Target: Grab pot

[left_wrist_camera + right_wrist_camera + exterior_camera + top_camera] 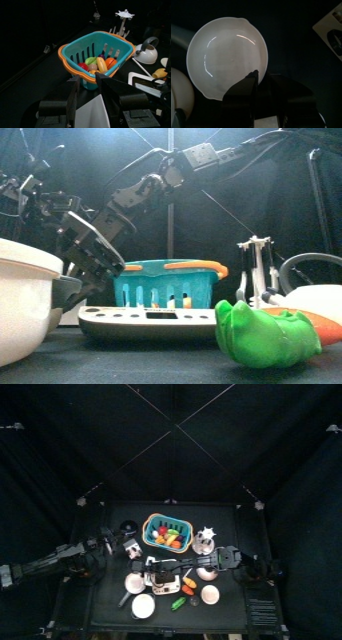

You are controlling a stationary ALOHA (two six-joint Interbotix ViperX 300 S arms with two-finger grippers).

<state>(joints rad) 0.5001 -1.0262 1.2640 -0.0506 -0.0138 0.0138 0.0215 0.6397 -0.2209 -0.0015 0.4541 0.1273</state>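
We judge that the right arm has reached across the tabletop (227, 614) because the white pot (228, 55) lies on the left half, at about eight o'clock from the teal basket (167, 532). In the right wrist view the right gripper (261, 77) hangs above the pot, its fingers (246, 87) about half open and holding nothing, with the tips over the bowl's inner wall near the rim. The pot lies open side up, so a rim grasp seems possible, but we cannot tell if the fingers touch it. The left gripper (90, 82) waits beside the basket; its fingers look open and empty.
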